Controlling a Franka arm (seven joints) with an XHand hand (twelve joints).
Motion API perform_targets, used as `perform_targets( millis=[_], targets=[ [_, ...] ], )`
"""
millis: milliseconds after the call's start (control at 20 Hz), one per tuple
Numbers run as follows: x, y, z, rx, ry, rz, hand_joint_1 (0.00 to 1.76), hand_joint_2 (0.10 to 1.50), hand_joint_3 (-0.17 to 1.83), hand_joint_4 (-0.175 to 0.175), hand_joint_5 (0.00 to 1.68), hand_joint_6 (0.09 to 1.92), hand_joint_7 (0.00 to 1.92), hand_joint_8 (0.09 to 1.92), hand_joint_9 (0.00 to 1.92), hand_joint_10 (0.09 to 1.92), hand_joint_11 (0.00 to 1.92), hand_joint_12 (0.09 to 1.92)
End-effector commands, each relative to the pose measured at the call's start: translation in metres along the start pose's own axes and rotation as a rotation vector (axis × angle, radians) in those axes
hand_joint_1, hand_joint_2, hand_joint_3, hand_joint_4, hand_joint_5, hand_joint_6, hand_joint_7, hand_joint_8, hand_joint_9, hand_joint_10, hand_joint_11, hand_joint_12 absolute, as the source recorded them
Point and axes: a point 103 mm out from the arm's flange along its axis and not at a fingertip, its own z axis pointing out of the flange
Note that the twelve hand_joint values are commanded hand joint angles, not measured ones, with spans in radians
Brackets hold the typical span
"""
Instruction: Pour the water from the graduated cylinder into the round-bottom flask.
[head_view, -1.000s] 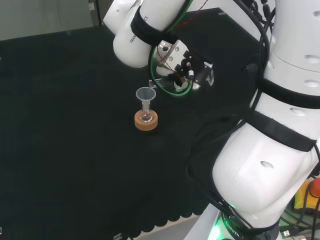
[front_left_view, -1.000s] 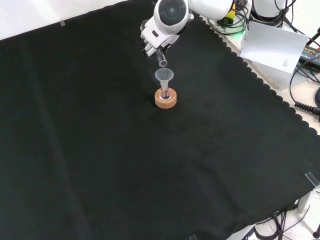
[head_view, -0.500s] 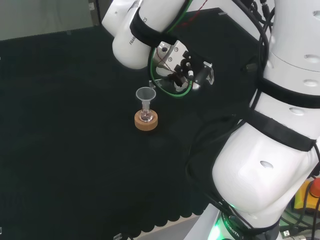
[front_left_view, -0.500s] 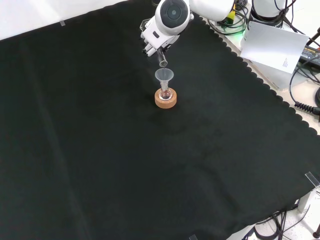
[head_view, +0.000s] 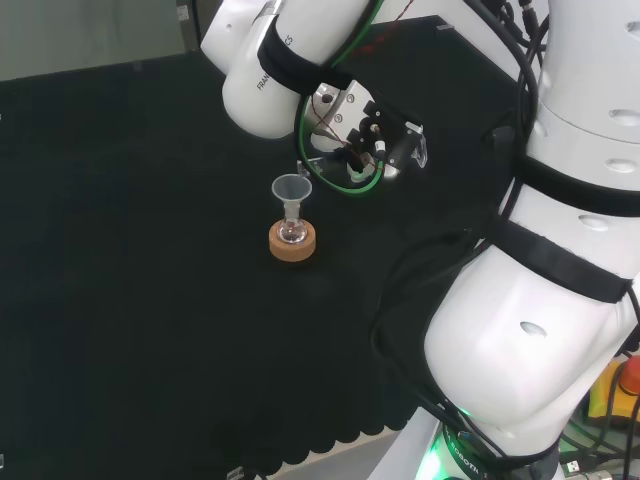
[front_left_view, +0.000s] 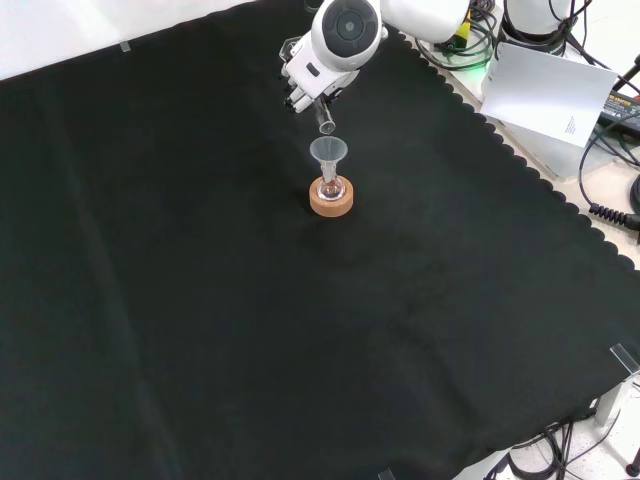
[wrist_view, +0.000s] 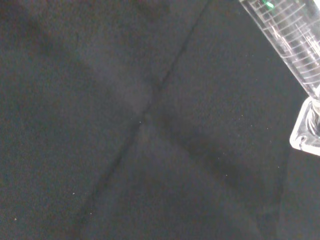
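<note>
Clear funnel (front_left_view: 328, 152) sits in the flask (front_left_view: 331, 187) on a cork ring (front_left_view: 331, 200). The hand (head_view: 375, 140) grips the tipped cylinder (front_left_view: 325, 122).

The round-bottom flask (front_left_view: 331, 187) sits in a cork stand (front_left_view: 331, 199) on the bench (front_left_view: 200, 300). A funnel (front_left_view: 328, 152) stands in the flask's neck, directly above the stand. In the front view, the graduated cylinder (front_left_view: 325, 122) hangs tilted just above and behind the funnel, its mouth near the funnel's rim but apart from it. The hand (front_left_view: 305, 80) lies behind the cylinder, farther from the stand, partly hidden by an arm link. In the head view, the hand (head_view: 375, 140) lies to the right of the funnel (head_view: 290, 188) and stand (head_view: 293, 243).
</note>
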Motion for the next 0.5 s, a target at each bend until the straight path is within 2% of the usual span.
perform_targets(
  millis=[50,500],
  targets=[
    [0.0002,-0.0001,-0.001,0.0,-0.002,-0.002,1.14,1.25,-0.17,-0.175,0.89,1.17,1.47,0.24,1.64,0.09,1.35,0.64],
    [0.0011,0.0002,-0.0024,-0.001,-0.004,-0.006,1.14,1.25,-0.17,-0.175,0.89,1.17,1.47,0.24,1.64,0.09,1.35,0.64]
  ],
)
